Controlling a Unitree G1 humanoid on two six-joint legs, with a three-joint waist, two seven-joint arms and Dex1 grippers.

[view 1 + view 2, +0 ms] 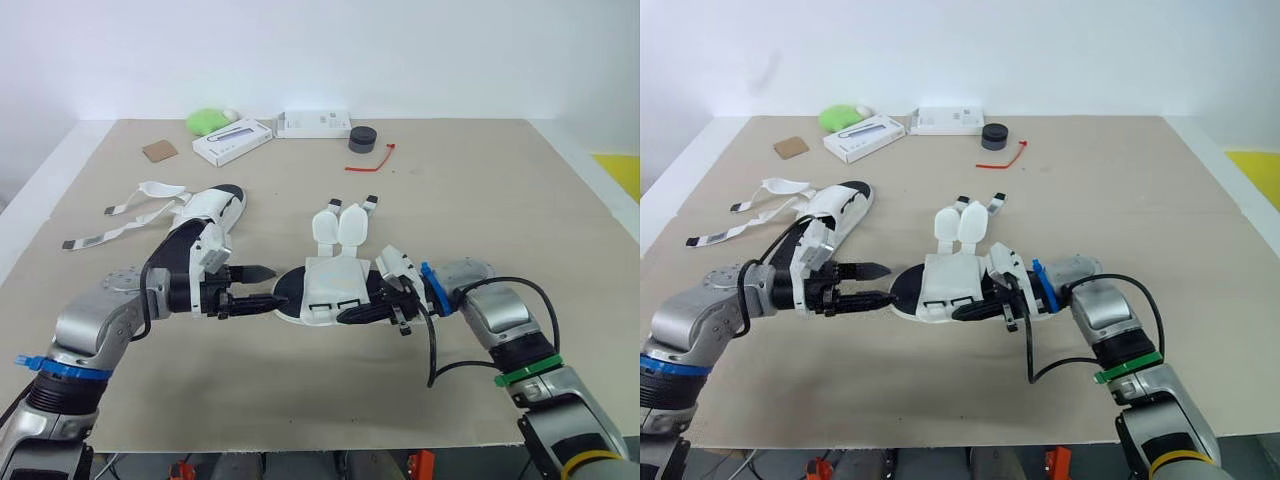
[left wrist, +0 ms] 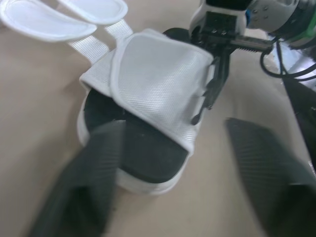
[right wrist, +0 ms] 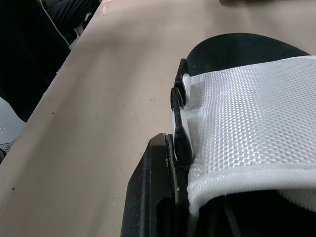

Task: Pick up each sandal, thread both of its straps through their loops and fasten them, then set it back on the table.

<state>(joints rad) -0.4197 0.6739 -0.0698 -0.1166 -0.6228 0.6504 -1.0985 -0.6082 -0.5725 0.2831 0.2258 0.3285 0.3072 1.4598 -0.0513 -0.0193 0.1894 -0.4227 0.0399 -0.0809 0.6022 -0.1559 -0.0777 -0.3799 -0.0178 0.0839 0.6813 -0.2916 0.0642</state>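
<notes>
A white mesh sandal with a black sole [image 1: 325, 285] was seen lying near the middle of the beige worktop [image 1: 480, 200], closer to its near edge. Its two white padded straps [image 1: 340, 225] were left unfastened and were laid out flat towards the far edge. The right hand [image 1: 372, 313] was pressed against the sandal's right side, and its fingers [image 3: 153, 197] were closed on the rim of the mesh upper, just beside the black loops [image 3: 178, 123]. The left hand [image 1: 262, 287] was held at the sandal's left end with its fingers [image 2: 89, 182] spread, and the rounded end of the black sole was placed between their tips; contact could not be told.

A second sandal [image 1: 205, 225] of the same kind was found towards the left edge, with its long straps trailing open. Along the far edge were lined up a brown square pad [image 1: 159, 150], a green object [image 1: 207, 121], two white boxes [image 1: 232, 140], a black cylinder [image 1: 362, 138] and a red tie [image 1: 375, 160].
</notes>
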